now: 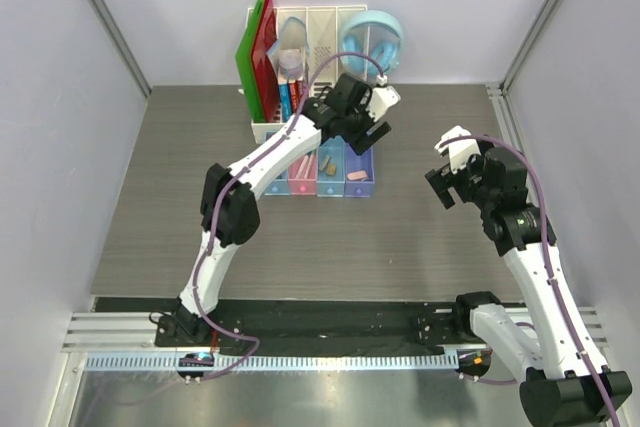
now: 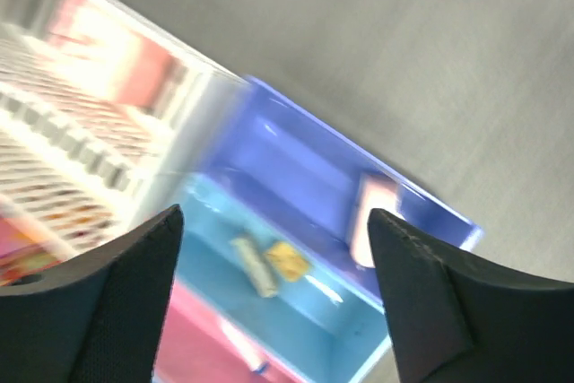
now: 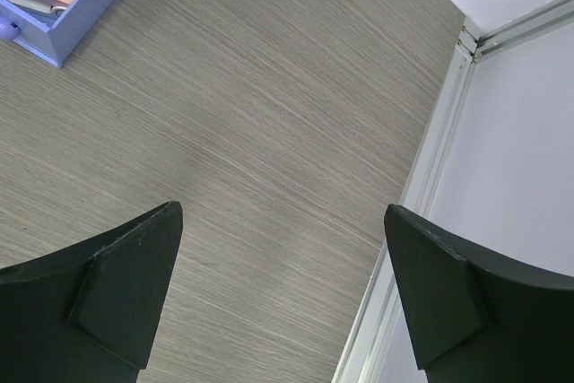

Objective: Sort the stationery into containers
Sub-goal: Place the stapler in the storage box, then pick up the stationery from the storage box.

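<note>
**Enclosure, overhead and wrist views.** The bench has a grey-brown wood-grain top, with the grain running left to right. 3 plain pale walls close it in: back wall, left wall and right wall. 2 aluminium posts, the left post and the right post, rise from the far corners. An aluminium channel runs along the bench's right edge, at the wall's foot. At the near edge lie a black strip, a slotted aluminium rail, a white toothed strip and a brushed metal sheet. The light is even and diffuse, and shadows are soft.

Both jaws — seemingly — wide apart
</note>
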You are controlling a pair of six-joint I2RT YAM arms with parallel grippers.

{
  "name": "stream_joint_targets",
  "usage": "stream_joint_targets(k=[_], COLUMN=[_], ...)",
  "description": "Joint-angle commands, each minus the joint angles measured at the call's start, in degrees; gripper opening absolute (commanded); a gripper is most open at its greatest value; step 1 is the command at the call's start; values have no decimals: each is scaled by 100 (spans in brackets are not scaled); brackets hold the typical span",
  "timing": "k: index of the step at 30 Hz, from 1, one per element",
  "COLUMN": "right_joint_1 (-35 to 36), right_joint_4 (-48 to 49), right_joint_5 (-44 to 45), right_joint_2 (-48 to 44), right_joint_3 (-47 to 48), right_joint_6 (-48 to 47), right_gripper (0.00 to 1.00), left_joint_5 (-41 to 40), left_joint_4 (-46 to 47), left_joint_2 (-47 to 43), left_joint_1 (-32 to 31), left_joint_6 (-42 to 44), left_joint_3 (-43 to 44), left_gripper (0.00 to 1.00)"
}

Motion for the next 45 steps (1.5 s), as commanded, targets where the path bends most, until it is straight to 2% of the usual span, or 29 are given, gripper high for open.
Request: stream_joint_targets(k=[1, 3, 8, 14, 18, 31, 45], right_joint_1=[-26, -35, -35, -26, -26, -35, -35], right_joint_4=[106, 105, 106, 114, 106, 106, 79], right_joint_5=[4, 21, 4, 30, 21, 118, 197], right_joint_2=[-64, -82, -126, -126, -108, -205, -328], right_joint_3=[-22, -40, -93, -102, -102, -75, -5], right_joint_6=[50, 41, 76, 129, 173, 383, 551], right_gripper=[100, 100, 100, 100, 99, 100, 100], left_joint_5=[-978, -1226, -1710, -1895, -1659, -1816, -1465], left_joint_4=[698, 891, 1410, 1753, 1972, 2763, 2948], left_joint_2=[-521, -565, -715, -724, -750, -442, 102], left_joint_1=[150, 229, 695, 1143, 1380, 1653, 2058], left_joint_6=[-78, -95, -375, -500, -500, -377, -833], left_joint_3=[375, 463, 533, 578, 551, 613, 859], left_gripper=[93, 100, 100, 100, 100, 100, 100])
